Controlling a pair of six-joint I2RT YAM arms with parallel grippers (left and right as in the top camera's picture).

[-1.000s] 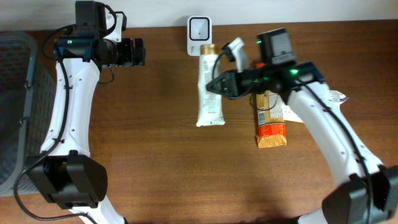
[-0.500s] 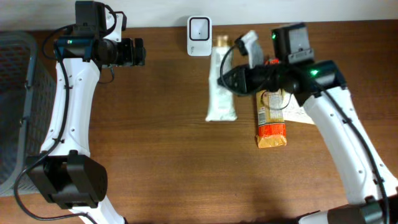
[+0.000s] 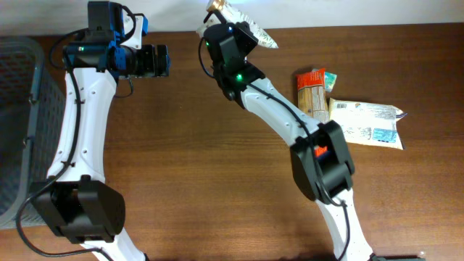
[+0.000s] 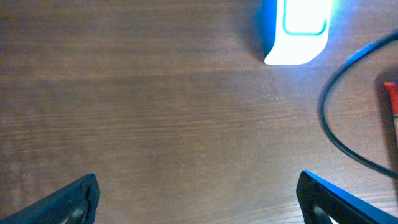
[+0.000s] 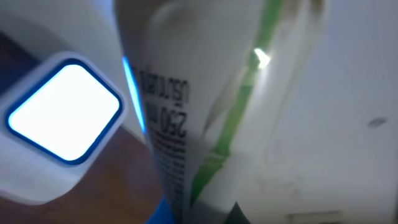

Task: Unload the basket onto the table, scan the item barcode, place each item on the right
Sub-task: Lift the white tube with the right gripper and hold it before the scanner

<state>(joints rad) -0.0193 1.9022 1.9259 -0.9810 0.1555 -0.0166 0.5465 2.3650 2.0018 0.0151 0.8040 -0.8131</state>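
**A:** What do we see at the far left?

**B:** A grey basket (image 3: 14, 109) at the edge of the surface (image 3: 181, 188). Just beside it our left arm reaches toward the back. The left fingers (image 3: 162, 60) stand wide apart and hold nothing, and only bare wood lies between them in the wrist view.

**A:** And further along?

**B:** At the back middle, the right fingers (image 3: 233, 27) are closed on the tube (image 3: 254, 27). We hold it up off the wood, tilted, with its gold cap toward the left and its flat crimped end toward the right.

**A:** Where is the scanner?

**B:** From above, the arm hides it. In the right wrist view the scanner (image 5: 62, 115) glows white just beside the tube's printed side. We cannot tell whether they touch.

**A:** And at the right?

**B:** A brown and orange packet (image 3: 314, 90) lies flat, and a white pouch (image 3: 366, 125) lies against its right edge. Both are well apart from the tube.
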